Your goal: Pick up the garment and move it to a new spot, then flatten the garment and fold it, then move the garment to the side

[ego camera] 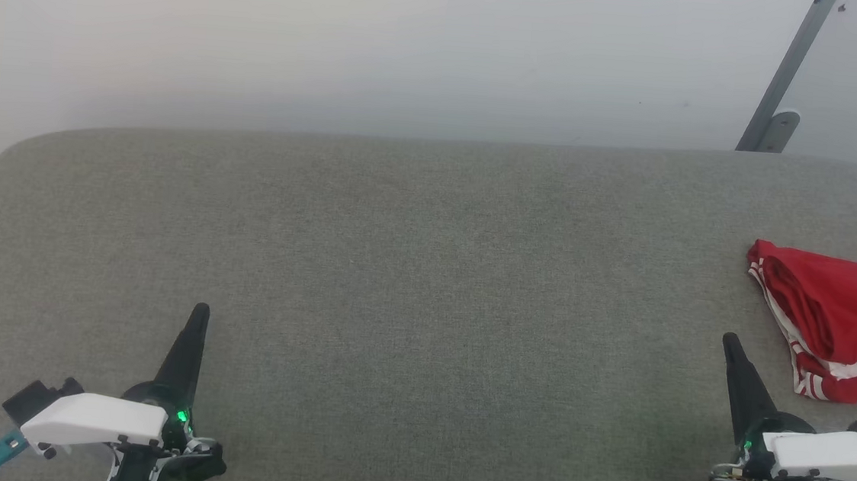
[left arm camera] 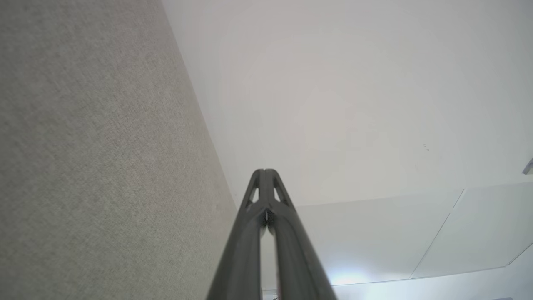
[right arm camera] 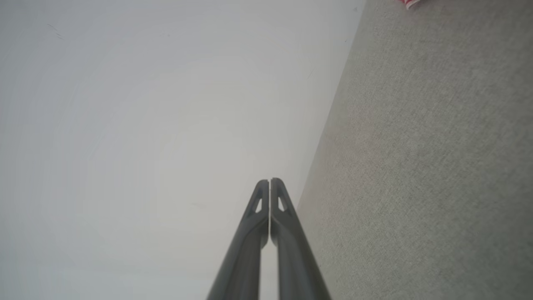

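— Beyond and to the right of the right pincer (ego camera: 731,343), what is seen?

— One garment (ego camera: 834,334) is seen, red with white striped trim, lying bunched or loosely folded on the grey cloth-covered tabletop (ego camera: 426,271). It is near that pincer's tip but not touched by it. Part of it is cut off by the edge of the head view.

— How is its long axis set against the pincer?

— The striped edge nearest the pincer is seen to run slantwise, from a far end just beyond the tip to a near end out to its right. The full length cannot be judged, since the rest is out of frame.

— Which arm is the nearer?

— The right one, clearly. The left pincer (ego camera: 200,308) is kept well apart from the garment, across a wide stretch of bare cloth.

— And how are the jaws held?

— Both pincers are closed, fingers pressed together tip to tip, and nothing is gripped by either.

— What is counted?

— One garment, two pincers, one tabletop, and one grey slanted bar (ego camera: 785,77) against the wall far beyond the right pincer.

— What is judged of the task?

— The garment is already lying off to the side, so the last step may be done. Were it to be taken up again, a reach forward and rightward by the right arm would be called for.
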### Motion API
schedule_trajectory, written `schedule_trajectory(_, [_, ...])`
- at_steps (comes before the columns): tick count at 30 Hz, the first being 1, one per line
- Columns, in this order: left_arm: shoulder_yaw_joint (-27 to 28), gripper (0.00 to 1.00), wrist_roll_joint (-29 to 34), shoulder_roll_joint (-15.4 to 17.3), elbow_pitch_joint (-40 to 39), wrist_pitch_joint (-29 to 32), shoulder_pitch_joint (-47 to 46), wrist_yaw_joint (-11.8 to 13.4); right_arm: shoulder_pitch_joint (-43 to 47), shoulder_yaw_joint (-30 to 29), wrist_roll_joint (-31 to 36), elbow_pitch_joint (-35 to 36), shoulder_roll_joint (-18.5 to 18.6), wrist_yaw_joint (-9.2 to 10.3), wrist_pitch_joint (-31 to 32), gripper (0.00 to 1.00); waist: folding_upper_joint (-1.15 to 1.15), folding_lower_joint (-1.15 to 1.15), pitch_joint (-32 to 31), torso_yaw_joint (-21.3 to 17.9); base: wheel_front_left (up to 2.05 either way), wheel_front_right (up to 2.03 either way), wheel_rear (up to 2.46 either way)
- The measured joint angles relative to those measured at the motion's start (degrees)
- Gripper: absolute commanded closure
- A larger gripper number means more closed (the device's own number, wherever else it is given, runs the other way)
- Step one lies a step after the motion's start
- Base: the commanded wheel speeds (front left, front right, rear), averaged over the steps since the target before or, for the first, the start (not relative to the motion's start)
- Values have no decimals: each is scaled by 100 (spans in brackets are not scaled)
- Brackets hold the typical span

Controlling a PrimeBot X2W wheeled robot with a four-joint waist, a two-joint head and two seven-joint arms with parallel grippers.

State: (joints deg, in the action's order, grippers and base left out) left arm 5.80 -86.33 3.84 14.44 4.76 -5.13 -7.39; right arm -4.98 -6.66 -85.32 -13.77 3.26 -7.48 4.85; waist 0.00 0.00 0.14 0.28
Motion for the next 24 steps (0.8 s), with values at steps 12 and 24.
schedule_trajectory(12, [48, 100, -407, -71, -23, 126, -74, 0, -80, 8, -506, -14, -19, 0, 123, 100, 0, 0, 3, -20, 0, 0, 0])
schedule_trajectory(24, [71, 100, -598, -97, -29, 179, -79, -1, -112, 11, -697, -18, -27, 0, 172, 100, 0, 0, 3, -28, 0, 0, 0])
